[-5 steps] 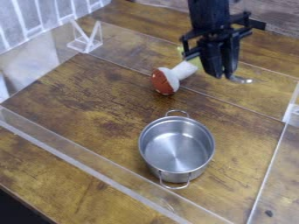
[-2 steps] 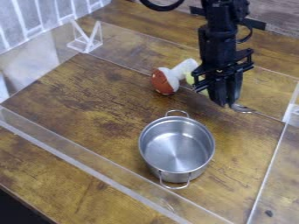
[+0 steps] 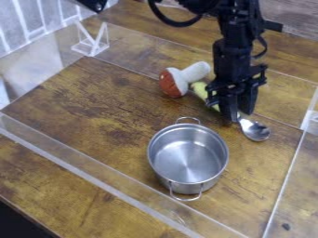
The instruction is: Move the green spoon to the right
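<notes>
Wooden plank worktop [image 3: 87, 102] fills the view. At three o'clock the black tool [image 3: 231, 110] points straight down over the small green spoon [image 3: 244, 124], fingers slightly spread around its yellow-green handle; apparently setting it down nearer the pot. Its shiny silver bowl (lying flat) shows at four o'clock. A red-capped toy mushroom [image 3: 181, 81] lies beside; a steel pot [image 3: 189, 157] sits at six o'clock.

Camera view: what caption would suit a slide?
Black gripper lowered over small green-handled spoon, beside steel pot and mushroom toy.
</notes>
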